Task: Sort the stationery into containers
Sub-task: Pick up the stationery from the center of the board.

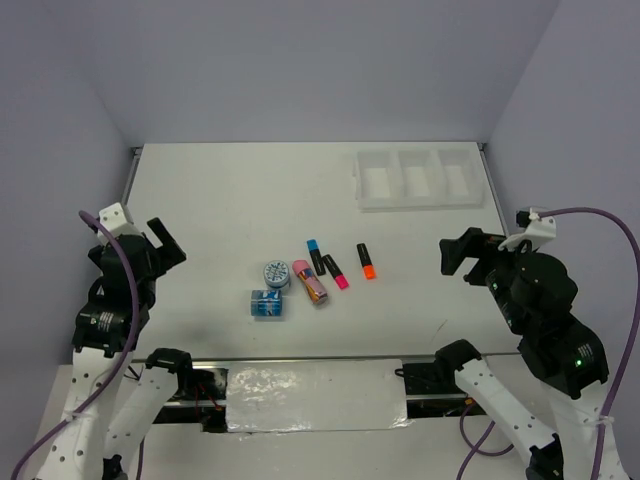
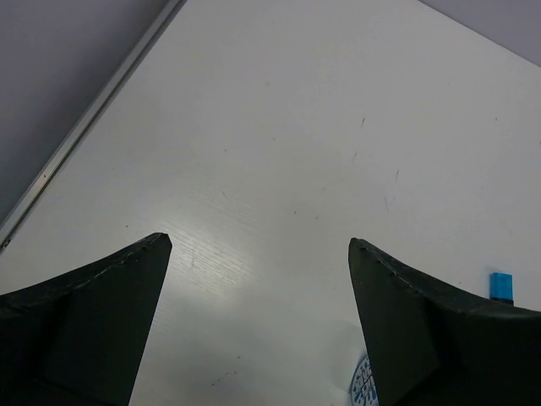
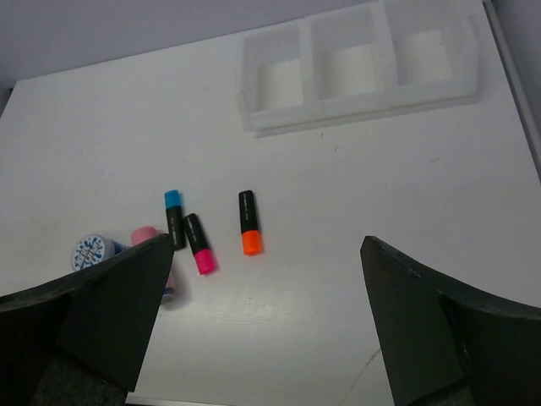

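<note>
The right claw [image 3: 266, 244] is seen with its jaws spread wide and closed on no item. A white three-compartment tray [image 3: 359, 103] is located at the far side of the tabletop [image 3: 406, 186]. An orange-capped highlighter [image 3: 248, 222] is laid nearer, cap toward the camera. To its left, a pink-capped highlighter [image 3: 199, 244] and a blue-capped highlighter [image 3: 173, 218] are laid just beside each other. A pink eraser [image 3: 145, 235] is partly hidden by the claw finger [image 3: 110, 313] at lower left. A blue-and-white round roll [image 3: 91, 250] is positioned just beside the eraser.
</note>
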You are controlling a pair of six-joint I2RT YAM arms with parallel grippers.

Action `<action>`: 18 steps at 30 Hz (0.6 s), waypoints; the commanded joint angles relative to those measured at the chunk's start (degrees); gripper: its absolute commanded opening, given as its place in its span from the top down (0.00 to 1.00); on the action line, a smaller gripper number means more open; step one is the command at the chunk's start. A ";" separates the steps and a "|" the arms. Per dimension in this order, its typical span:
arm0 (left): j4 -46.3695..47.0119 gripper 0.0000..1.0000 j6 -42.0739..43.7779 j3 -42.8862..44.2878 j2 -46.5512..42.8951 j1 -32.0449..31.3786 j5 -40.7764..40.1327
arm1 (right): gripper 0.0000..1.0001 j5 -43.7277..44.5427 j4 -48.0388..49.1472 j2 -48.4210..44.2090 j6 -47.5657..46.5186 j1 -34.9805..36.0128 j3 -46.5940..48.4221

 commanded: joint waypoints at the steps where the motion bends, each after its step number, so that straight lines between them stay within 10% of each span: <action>1: 2.20 0.01 -0.19 1.18 0.38 0.26 0.67 | 0.00 2.41 0.17 -1.33 0.30 0.04 0.37; 11: 2.29 0.01 -0.10 1.18 0.30 0.26 -0.38 | 0.00 -2.85 3.14 -1.85 -0.66 0.04 -0.86; 18: 2.29 0.01 -0.27 1.44 1.08 0.52 -0.82 | 0.00 -31.77 17.12 10.42 5.92 3.88 -6.84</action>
